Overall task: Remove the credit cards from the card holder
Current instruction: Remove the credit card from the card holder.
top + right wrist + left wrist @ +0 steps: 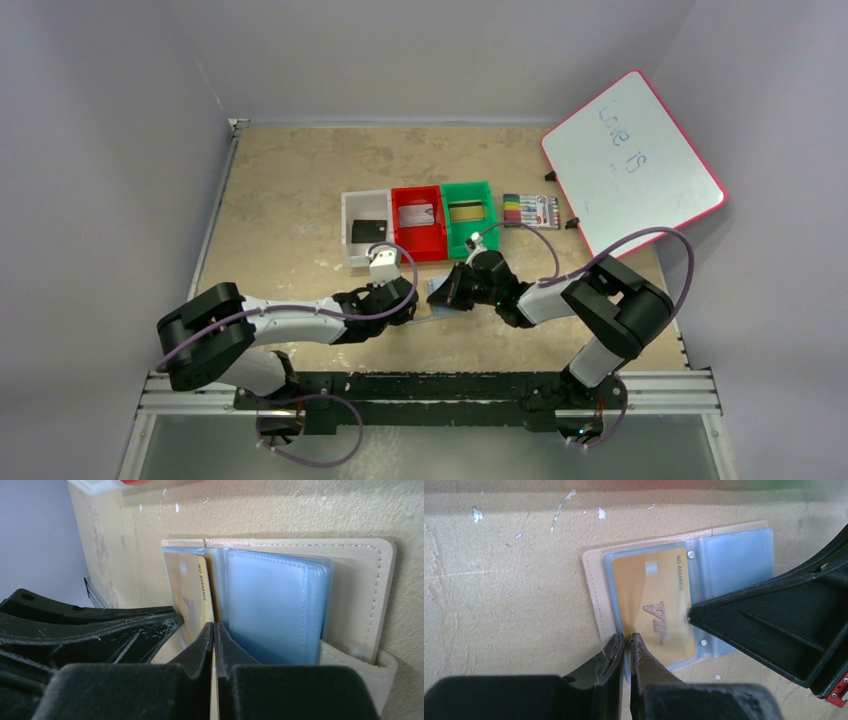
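The tan card holder (596, 580) lies open on the table between both arms (433, 292). A gold VIP card (654, 595) sits in its left light-blue pocket. My left gripper (627, 641) is shut on the near edge of that pocket, with a thin blue sliver between the tips. My right gripper (214, 628) is shut, its tips pressed down at the holder's fold between the gold card (187, 585) and the stacked blue pockets (270, 605). Its black fingers (774, 615) come in from the right over the card. From above, the left gripper (408, 300) and right gripper (453, 292) nearly meet.
Behind the holder stand a white bin (366, 228) with a black card, a red bin (418, 220) with a card and a green bin (468, 212) with a gold card. A marker pack (531, 210) and a tilted whiteboard (630, 160) are at the back right.
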Controlling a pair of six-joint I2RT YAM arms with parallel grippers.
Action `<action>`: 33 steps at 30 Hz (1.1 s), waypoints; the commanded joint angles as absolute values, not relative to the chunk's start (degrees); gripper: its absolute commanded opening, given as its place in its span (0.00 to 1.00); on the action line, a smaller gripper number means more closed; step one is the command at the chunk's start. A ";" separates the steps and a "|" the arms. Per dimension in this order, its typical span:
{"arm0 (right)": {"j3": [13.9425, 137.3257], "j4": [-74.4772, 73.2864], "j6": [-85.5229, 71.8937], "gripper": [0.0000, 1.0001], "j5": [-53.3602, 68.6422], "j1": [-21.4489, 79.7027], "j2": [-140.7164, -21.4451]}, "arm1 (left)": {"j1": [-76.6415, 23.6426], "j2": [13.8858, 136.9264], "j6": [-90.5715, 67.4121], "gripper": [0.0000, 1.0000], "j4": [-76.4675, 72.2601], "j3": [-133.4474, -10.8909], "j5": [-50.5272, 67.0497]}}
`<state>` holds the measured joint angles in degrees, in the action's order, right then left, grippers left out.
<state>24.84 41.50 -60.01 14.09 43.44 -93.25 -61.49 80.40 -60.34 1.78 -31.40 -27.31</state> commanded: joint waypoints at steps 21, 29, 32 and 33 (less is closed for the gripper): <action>20.78 38.26 -58.31 0.00 12.18 40.17 -84.16 | -61.70 81.70 -60.14 0.00 1.90 -33.31 -25.85; 22.47 45.05 -55.82 0.18 18.05 40.17 -89.31 | -61.70 81.83 -59.96 0.00 1.54 -33.57 -25.69; 22.49 48.48 -56.56 0.21 19.86 40.17 -91.72 | -61.70 81.83 -60.01 0.00 1.56 -33.59 -25.66; 22.58 49.47 -56.72 0.21 20.46 40.17 -92.48 | -61.70 81.83 -60.03 0.00 1.44 -33.53 -25.53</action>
<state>21.26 42.87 -57.06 16.60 40.42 -90.30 -61.52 81.21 -60.40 0.99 -32.05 -26.79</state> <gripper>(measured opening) 0.203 0.007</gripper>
